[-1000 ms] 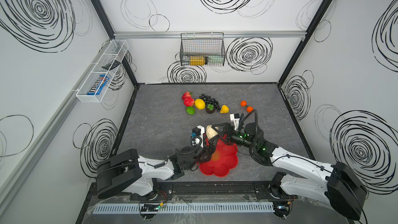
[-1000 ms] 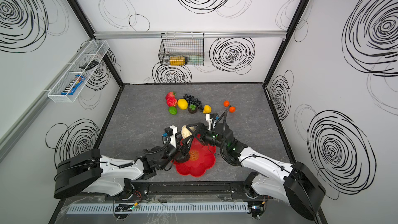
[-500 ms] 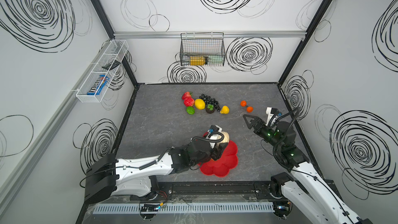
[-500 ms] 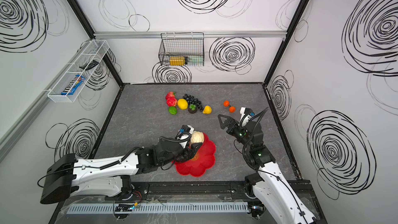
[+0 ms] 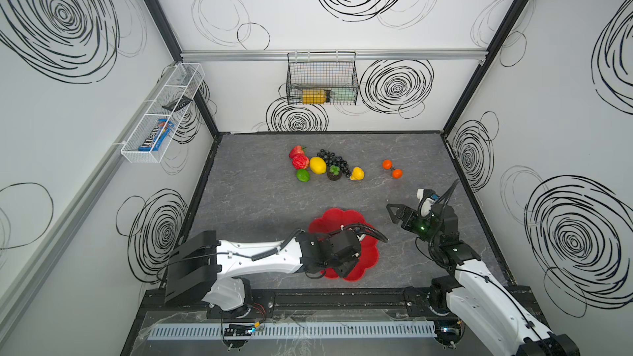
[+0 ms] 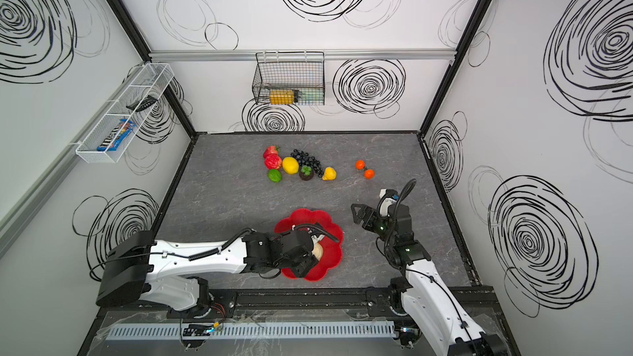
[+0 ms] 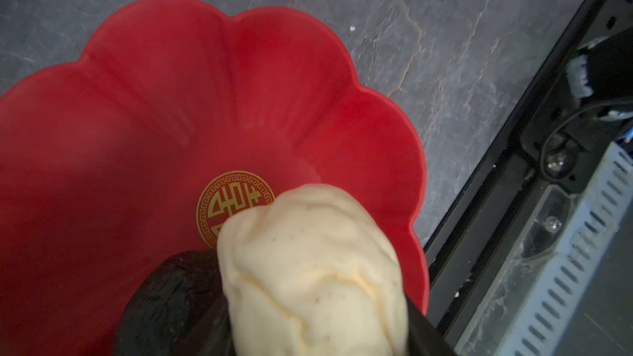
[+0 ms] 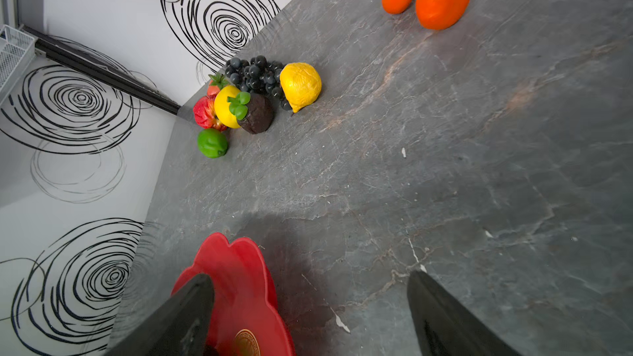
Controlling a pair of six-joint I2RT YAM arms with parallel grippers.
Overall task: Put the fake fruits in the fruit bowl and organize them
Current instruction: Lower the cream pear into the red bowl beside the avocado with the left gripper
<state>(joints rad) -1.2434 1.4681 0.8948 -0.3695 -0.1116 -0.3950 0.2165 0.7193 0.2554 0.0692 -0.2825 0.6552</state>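
The red scalloped fruit bowl (image 5: pixel 342 215) (image 7: pixel 171 97) sits near the table's front. My left gripper (image 6: pixel 313 256) hangs over it, shut on the beige lumpy fruit (image 7: pixel 308 268) (image 6: pixel 319 251), just above the bowl's gold emblem. A dark avocado (image 7: pixel 171 299) lies in the bowl beside it. My right gripper (image 5: pixel 394 214) (image 8: pixel 308 279) is open and empty over bare table right of the bowl. At the back lie a strawberry (image 5: pixel 297 151), red apple (image 5: pixel 300 161), lemon (image 5: pixel 318 165), lime (image 5: pixel 302 175), grapes (image 5: pixel 334 159), mangosteen (image 5: pixel 334 173), a second lemon (image 5: pixel 357 173) and two oranges (image 5: pixel 392 169).
A black wire basket (image 5: pixel 322 80) with a yellow container hangs on the back wall. A white mesh basket (image 5: pixel 161 114) with a blue packet hangs on the left wall. A black rail (image 7: pixel 513 183) runs along the table's front edge close to the bowl.
My right gripper has let go of the beige fruit and drawn back to the right of the bowl. My left gripper has carried the fruit from the bowl's back edge over its middle.
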